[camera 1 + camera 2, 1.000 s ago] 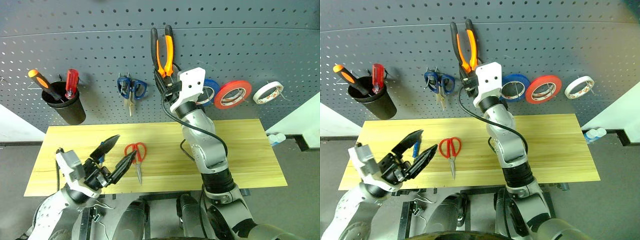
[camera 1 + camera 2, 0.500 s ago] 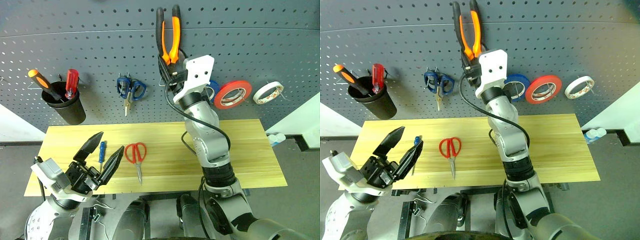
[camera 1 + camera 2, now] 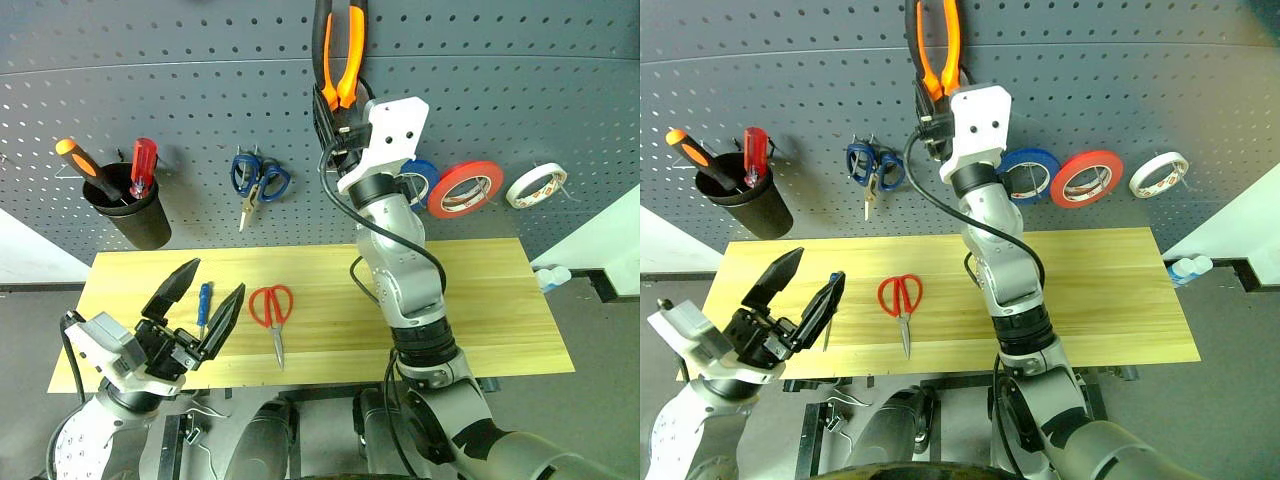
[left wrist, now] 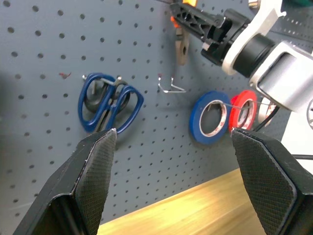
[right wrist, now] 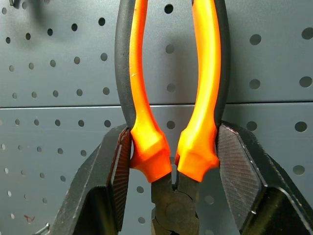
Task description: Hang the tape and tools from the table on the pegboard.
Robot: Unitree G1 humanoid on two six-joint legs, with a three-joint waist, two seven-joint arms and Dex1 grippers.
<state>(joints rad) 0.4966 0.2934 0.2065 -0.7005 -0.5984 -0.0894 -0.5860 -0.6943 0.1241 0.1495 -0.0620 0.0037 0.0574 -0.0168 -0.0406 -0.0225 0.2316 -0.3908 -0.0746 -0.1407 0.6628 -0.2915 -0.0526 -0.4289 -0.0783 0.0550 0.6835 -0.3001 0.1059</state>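
Your right fingers (image 5: 122, 181) clamp the pliers (image 5: 168, 98) at the handle bases, handles up against the pegboard (image 3: 500, 90). Your left fingers (image 3: 222, 320) stand spread and empty above the worktop (image 3: 490, 300), near the red scissors (image 3: 272, 310).

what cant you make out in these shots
- Pliers: handle tops are cut off by the upper edge of both eye views; the nose is cut off by the lower edge of the right wrist view.
- Blue tape roll: partly hidden behind the right arm in the left eye view.
- Slim blue screwdriver: tip hidden by the left gripper.
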